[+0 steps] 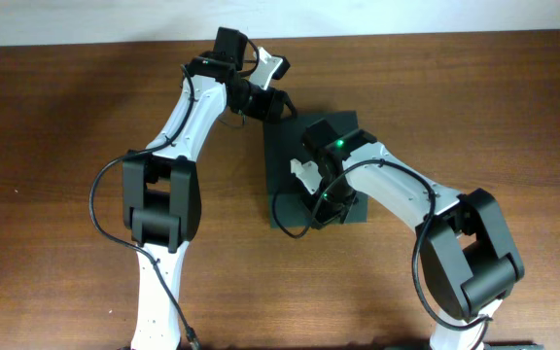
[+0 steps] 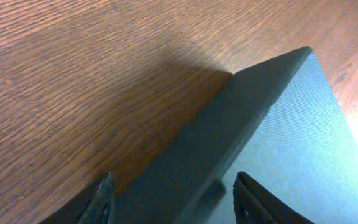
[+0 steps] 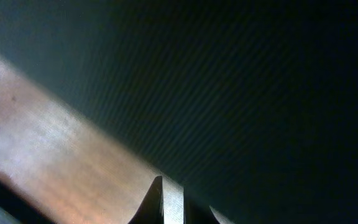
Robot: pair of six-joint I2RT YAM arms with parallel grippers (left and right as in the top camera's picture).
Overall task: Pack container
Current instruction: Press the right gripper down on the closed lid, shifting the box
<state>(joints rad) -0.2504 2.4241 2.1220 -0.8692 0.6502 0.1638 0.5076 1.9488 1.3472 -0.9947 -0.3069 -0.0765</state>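
The container (image 1: pixel 285 156), a dark green-black matte box with its lid down, lies in the middle of the table. My left gripper (image 1: pixel 270 102) is at its far left corner. In the left wrist view the container (image 2: pixel 291 143) has its long top edge running between the open jaws of the gripper (image 2: pixel 173 199): one finger is beside the side wall over the wood, the other over the lid. My right gripper (image 1: pixel 311 194) is at the middle of the container's front edge. In the right wrist view it (image 3: pixel 179 208) is shut, tips down at the container's (image 3: pixel 241 81) edge.
Brown wooden table (image 1: pixel 66 117) surrounds the box on all sides. Both arms reach in from the near edge, the left one along the box's left side and the right one across its right half. A pale wall strip runs along the far edge.
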